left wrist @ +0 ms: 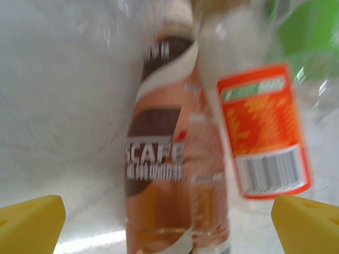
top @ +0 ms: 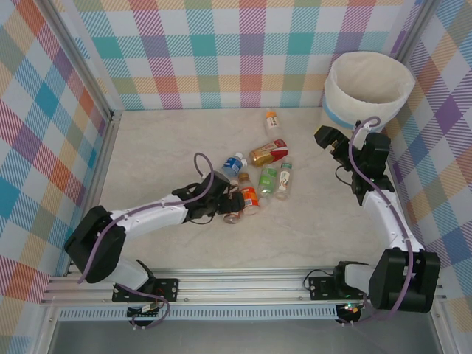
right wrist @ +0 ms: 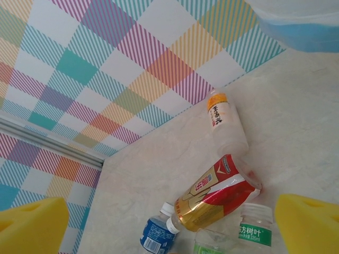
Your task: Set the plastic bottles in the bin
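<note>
Wide open on both sides, nothing gripped in either. Left gripper point(top: 233, 206) down low on the table point(top: 169, 147), nosed right into the near end of the pile of plastic bottles point(top: 258, 181). From its wrist view: yellow pads point(left wrist: 32, 225) far apart in the bottom corners, with a brown coffee bottle point(left wrist: 175, 159) lying lengthwise in the gap between them, no contact visible on either side. Just to the right of that, touching or overlapping it, a clear bottle with an orange label point(left wrist: 265, 132) and a barcode. Something green point(left wrist: 307, 37) blurry beyond, can't tell what.

Right gripper point(top: 326, 138) up off the table, close beside the bin point(top: 346, 103), also spread wide and empty. Bin standing upright in the far right corner against the plaid walls point(top: 221, 51), cream bag over the rim, light blue band round it.

All bottles seen lying out on the table. Closest to the bin: a little orange-capped bottle point(top: 272, 122) off on its own near the back wall. Then a red-and-gold bottle point(top: 268, 153), a blue-labelled bottle point(top: 234, 165) to its left, and two green-labelled ones point(top: 276, 179) side by side just below. Bin's inside hard to see from above, looks like bag only.
</note>
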Motion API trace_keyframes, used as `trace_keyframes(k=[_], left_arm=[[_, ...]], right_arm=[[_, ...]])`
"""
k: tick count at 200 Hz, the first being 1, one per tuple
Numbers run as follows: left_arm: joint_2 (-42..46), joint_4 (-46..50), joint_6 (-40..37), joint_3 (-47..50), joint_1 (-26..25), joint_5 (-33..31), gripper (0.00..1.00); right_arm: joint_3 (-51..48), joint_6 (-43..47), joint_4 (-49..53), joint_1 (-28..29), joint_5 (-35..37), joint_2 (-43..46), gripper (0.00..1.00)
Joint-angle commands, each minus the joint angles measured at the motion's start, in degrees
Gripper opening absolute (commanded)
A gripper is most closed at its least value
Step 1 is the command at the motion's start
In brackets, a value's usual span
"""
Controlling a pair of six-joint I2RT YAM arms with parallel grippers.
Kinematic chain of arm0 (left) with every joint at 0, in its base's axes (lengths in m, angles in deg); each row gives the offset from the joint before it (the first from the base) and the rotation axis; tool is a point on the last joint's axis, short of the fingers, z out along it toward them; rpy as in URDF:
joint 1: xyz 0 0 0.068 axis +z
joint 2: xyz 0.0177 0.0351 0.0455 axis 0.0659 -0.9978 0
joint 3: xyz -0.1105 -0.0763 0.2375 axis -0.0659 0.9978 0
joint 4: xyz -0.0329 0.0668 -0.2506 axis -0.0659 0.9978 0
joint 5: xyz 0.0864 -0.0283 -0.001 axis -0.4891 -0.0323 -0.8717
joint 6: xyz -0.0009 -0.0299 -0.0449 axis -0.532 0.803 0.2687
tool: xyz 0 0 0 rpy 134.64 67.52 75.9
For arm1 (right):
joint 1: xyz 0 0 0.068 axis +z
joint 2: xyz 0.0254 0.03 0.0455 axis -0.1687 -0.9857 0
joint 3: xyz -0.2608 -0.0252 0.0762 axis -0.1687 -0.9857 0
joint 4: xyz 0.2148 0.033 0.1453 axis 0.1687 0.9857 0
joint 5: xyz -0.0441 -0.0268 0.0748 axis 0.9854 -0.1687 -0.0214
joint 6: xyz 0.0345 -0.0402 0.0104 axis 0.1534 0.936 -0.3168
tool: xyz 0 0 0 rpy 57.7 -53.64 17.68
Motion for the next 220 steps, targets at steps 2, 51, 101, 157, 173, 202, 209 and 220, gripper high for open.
trace_keyframes(k=[2,51,101,157,173,202,209,220], left_arm=[[-1.7,4.3,-2.0,-0.7,-2.6,-1.6,1.00],[-6.9,0.7,-8.2,-1.8,-3.1,1.3,0.86],[-9.7,1.0,-10.2,-2.2,-3.4,0.5,0.78],[-6.6,-4.5,-12.5,2.2,-3.4,4.1,0.57],[-5.5,-6.3,-12.5,3.6,-3.4,4.6,0.53],[-3.1,-9.7,-12.5,5.7,-3.4,4.9,0.50],[-2.3,-10.5,-12.5,6.3,-3.4,4.8,0.49],[-0.5,-12.0,-12.9,7.2,-3.4,4.7,0.49]], right_arm=[[0.0,-1.4,-4.5,0.3,-0.2,0.2,1.00],[-0.3,-0.9,-3.5,0.3,0.3,0.0,1.00],[1.0,-0.3,-1.2,0.3,-1.0,-1.3,1.00],[0.4,-0.4,-4.2,0.3,-0.8,-3.0,1.00],[0.4,0.0,-5.0,0.3,-0.9,-3.2,1.00],[0.4,2.4,-5.3,1.7,-3.3,-3.7,1.00],[0.5,4.0,-4.8,2.7,-3.7,-3.6,1.00],[0.6,6.2,-3.9,4.2,-4.3,-3.7,1.00]])
